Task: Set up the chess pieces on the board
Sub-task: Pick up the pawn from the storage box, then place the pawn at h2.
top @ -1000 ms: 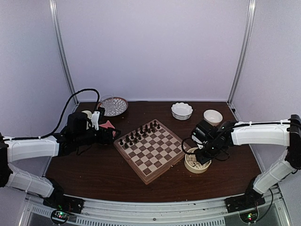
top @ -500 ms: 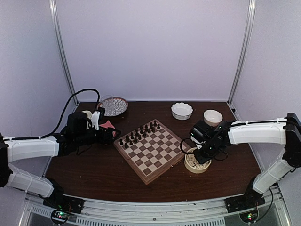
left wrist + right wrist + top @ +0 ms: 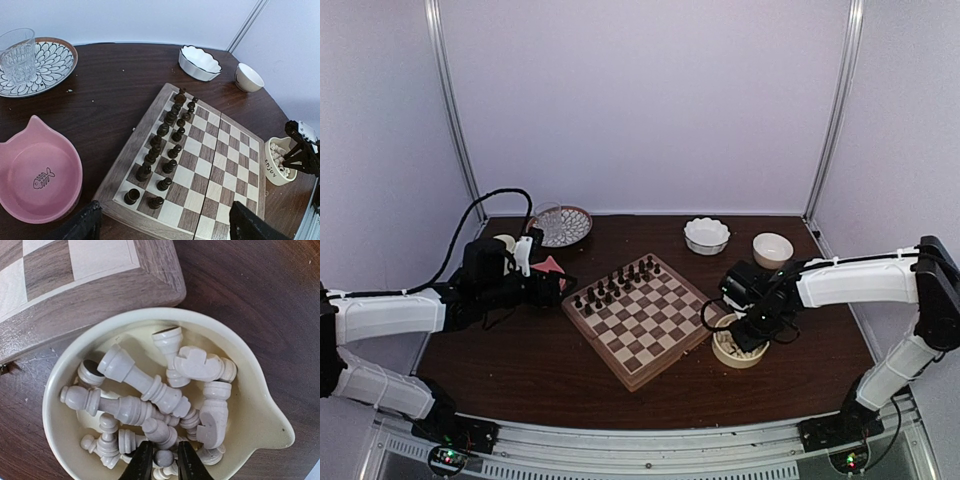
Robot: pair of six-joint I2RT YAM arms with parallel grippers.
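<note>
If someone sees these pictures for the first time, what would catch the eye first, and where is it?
The chessboard at the centre draws the eye first, with small dark pieces lined up in two rows along its far-left side only. By its right corner, a cream bowl is heaped with white chess pieces, and the right gripper dips into it, fingers either side of one.
</note>
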